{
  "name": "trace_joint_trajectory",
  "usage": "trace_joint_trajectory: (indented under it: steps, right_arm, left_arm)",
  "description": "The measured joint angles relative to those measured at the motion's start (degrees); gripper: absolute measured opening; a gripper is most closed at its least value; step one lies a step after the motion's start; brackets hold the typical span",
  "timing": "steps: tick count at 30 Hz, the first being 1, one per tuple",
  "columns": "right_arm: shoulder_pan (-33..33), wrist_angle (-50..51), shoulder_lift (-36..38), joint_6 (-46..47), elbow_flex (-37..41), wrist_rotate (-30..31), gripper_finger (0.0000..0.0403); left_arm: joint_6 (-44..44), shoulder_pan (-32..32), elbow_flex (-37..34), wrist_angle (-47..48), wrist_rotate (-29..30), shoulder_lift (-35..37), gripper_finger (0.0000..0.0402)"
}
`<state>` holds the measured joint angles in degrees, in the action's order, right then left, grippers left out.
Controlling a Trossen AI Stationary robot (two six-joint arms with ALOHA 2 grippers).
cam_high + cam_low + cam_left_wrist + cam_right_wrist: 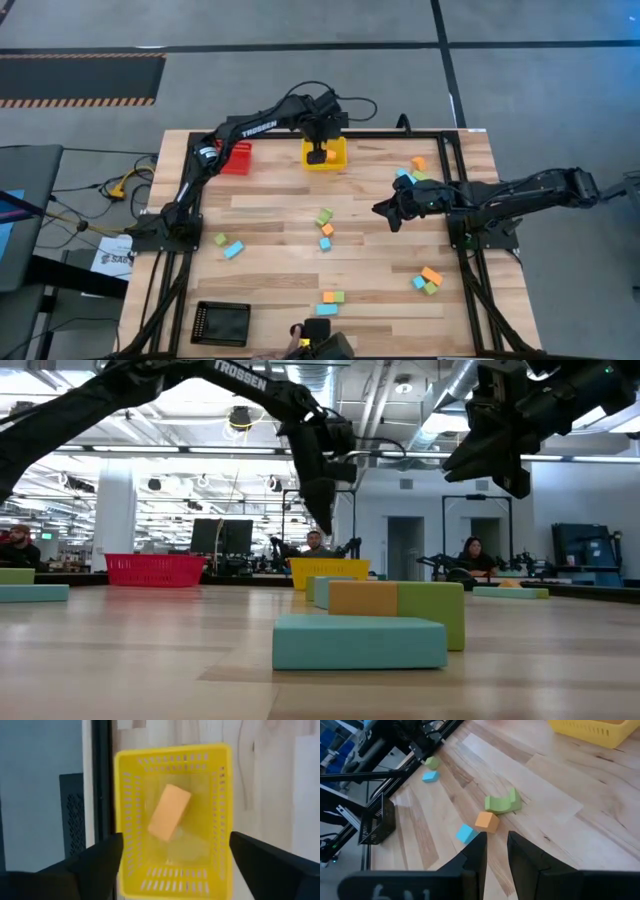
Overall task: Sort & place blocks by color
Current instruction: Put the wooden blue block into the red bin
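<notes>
**Dropping orange into the yellow basket**

I am holding my left end effector (170, 865) directly above the yellow basket (337, 161), fingers spread wide and empty, so the orange bar (169, 812) is lying loose and tilted on the basket floor just below me. My right end effector (495, 851) is hanging over mid-table with its fingers nearly closed on nothing; just ahead of it are an orange cube (486, 821), a green arch block (502, 802) and a blue cube (466, 833), likely my next picks.

Scattered blocks (325, 229); orange block (169, 812) binned.
</notes>
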<state>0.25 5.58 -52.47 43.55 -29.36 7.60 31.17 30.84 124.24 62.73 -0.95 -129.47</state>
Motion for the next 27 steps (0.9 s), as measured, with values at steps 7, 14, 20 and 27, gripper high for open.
trace_joint_trajectory:
  steps: [7,14,20,27]
  right_arm:
    - [0.0,0.0,0.0,-0.3,0.0,-0.2,0.0095]
    - [-1.8,1.3,0.0,-7.8,0.0,-4.6,0.0103]
    - [-4.0,2.6,0.0,-10.5,0.0,-9.1,0.0159]
    - [-3.8,2.5,0.0,-13.2,0.0,-11.6,0.0251]
  left_arm:
    - [-7.3,0.2,10.4,5.5,-2.2,1.7,0.036]
    - [-14.7,-0.2,2.6,18.3,-4.7,14.6,0.0331]
    - [-23.3,-1.7,-12.5,6.3,-6.6,29.5,0.0302]
    - [-34.1,-10.7,-39.2,-7.3,-3.0,50.1,0.0281]
